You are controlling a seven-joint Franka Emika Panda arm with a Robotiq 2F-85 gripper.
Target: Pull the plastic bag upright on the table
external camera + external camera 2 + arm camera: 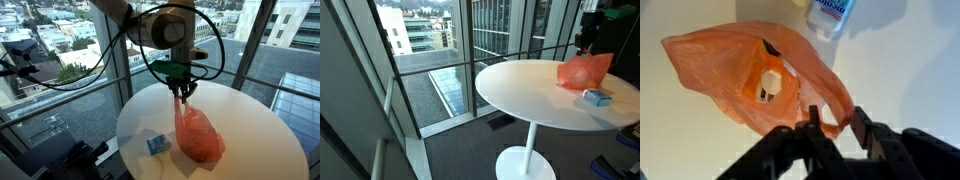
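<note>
Orange-red plastic bag (198, 135) rests on the white table (260, 140), its handle (835, 100) between opening jaws.

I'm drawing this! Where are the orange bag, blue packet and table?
plastic bag (200, 139): in an exterior view, bulging body.
blue packet (157, 145): in an exterior view, flat face.
table (520, 95): in an exterior view, bare top.
</note>
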